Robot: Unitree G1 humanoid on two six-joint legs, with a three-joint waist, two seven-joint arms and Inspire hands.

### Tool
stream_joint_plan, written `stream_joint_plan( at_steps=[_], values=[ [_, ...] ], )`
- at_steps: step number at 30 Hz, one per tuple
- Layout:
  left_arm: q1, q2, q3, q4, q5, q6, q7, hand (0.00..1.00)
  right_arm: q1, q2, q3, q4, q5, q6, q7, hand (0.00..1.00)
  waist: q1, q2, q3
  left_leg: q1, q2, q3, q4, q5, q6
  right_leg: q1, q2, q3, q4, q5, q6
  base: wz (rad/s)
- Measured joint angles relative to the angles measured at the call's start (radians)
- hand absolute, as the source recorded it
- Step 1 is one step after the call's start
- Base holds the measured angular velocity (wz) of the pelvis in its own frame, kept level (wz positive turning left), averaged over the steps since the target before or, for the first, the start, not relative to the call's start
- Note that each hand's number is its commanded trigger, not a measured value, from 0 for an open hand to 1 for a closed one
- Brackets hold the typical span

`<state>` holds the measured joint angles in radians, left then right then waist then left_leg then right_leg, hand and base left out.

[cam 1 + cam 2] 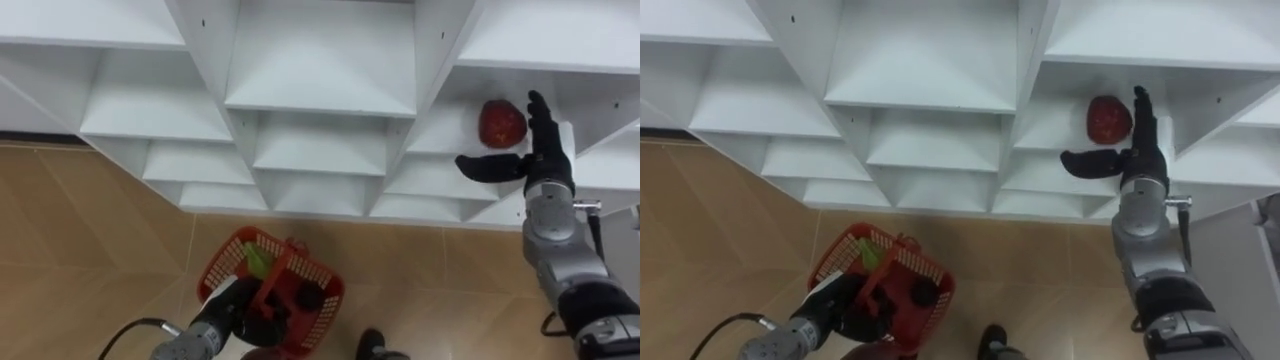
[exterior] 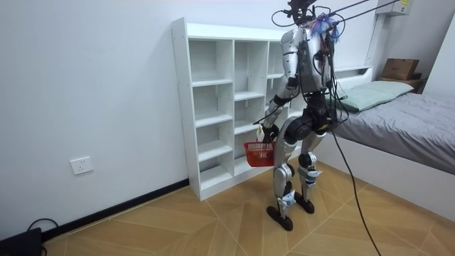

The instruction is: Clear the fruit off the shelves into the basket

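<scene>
Red fruit [image 1: 502, 123] lies on a shelf in the right column of the white closet [image 1: 320, 100]. Beside it is the right hand [image 1: 538, 160], fingers straight, thumb spread beneath (nothing clasped). Low down, the left hand [image 1: 235, 308] is clenched on the red basket [image 1: 222, 258], which holds a green item [image 1: 258, 262]. Robot stands facing the closet.
</scene>
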<state>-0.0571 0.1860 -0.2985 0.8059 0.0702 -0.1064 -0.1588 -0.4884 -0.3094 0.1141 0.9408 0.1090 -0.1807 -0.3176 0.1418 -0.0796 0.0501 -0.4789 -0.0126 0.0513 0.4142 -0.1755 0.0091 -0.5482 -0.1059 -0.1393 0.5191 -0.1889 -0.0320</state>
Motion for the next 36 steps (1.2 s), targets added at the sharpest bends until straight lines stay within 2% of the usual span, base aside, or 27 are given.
stream_joint_plan(
  at_steps=[8, 19, 26, 36],
  values=[
    [-0.007, -0.004, -0.024, 0.0, 0.001, 0.021, 0.022, 1.0, -0.061, -0.001, 0.002, -0.002, -0.019, 0.02, -0.04, 0.0, 0.001, 0.0, 0.0001, -0.006, 0.0, 0.005, -0.008, 0.0, 0.001, -0.009, 0.0, 0.002, -0.004, -0.001, 0.001, 0.0],
    [-0.015, -0.004, -0.043, 0.0, -0.001, 0.028, 0.048, 1.0, -0.066, -0.006, 0.02, 0.0, 0.004, 0.03, -0.077, 0.0, 0.0, -0.003, 0.0034, -0.016, 0.001, 0.004, -0.008, 0.001, 0.001, -0.017, 0.0, 0.0, -0.015, -0.002, 0.002, 0.0],
    [-0.016, -0.007, -0.042, 0.0, 0.0, 0.029, 0.048, 1.0, -0.076, -0.015, 0.02, 0.0, 0.002, 0.03, -0.077, 0.0, 0.0, -0.005, 0.0106, -0.024, 0.005, 0.004, -0.008, 0.001, 0.001, -0.025, 0.0, 0.001, -0.016, -0.001, 0.002, 0.0],
    [-0.032, -0.008, -0.039, -0.001, 0.0, 0.035, 0.059, 1.0, -0.081, -0.015, 0.02, 0.024, -0.001, 0.034, -0.072, 0.0, 0.0, -0.007, 0.0121, -0.033, 0.007, 0.003, -0.007, 0.001, 0.001, -0.03, 0.001, -0.001, -0.021, -0.001, 0.002, 0.0]
  ],
)
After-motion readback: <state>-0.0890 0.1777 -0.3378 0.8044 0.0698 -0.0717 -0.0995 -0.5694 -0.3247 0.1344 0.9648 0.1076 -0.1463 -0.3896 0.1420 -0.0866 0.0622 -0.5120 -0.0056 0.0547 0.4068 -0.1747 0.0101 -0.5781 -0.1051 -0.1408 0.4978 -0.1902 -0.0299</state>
